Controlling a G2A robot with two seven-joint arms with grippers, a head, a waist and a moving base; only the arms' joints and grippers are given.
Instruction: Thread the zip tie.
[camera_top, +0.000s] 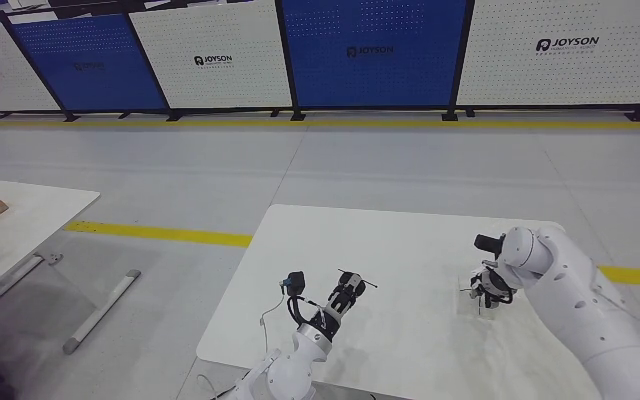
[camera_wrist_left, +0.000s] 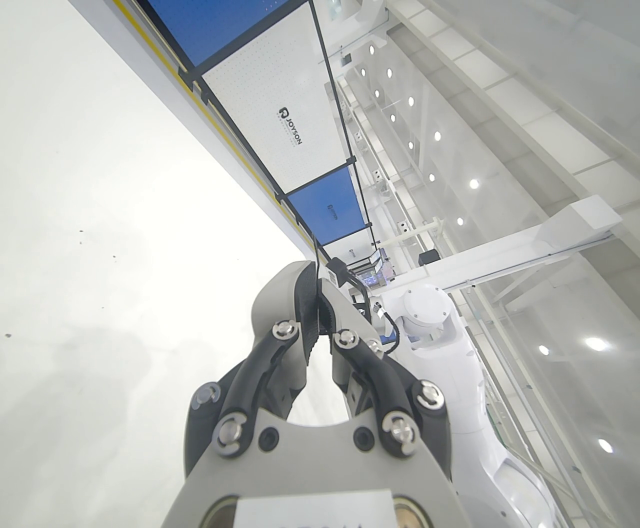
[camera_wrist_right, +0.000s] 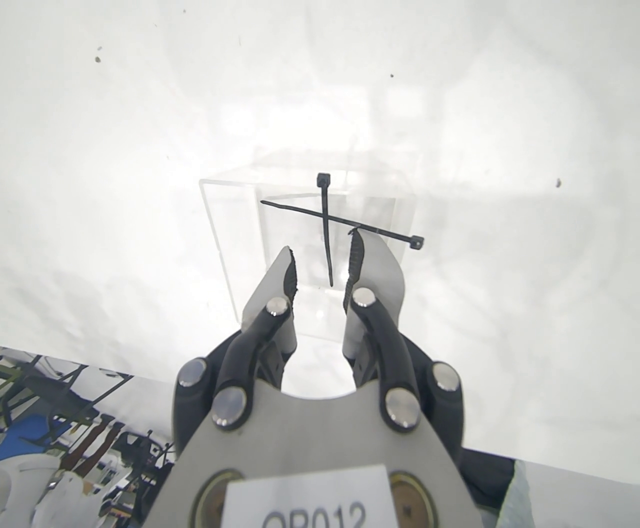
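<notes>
Left gripper (camera_wrist_left: 317, 285): clenched on a zip tie (camera_top: 357, 277), which is held over the table (camera_top: 400, 340), well apart from the clear box (camera_wrist_right: 235, 260).
Right gripper (camera_wrist_right: 322, 245): released, poised just over the clear box.
Lengthwise tie (camera_wrist_right: 326, 225): laid on the box top, its long axis in line with the gripper's reach, tail between the spread fingers, head on the far side.
Crosswise tie (camera_wrist_right: 300, 210): laid across it.
Nearer arm: right. A closing on the tail is judged to be called for.
</notes>
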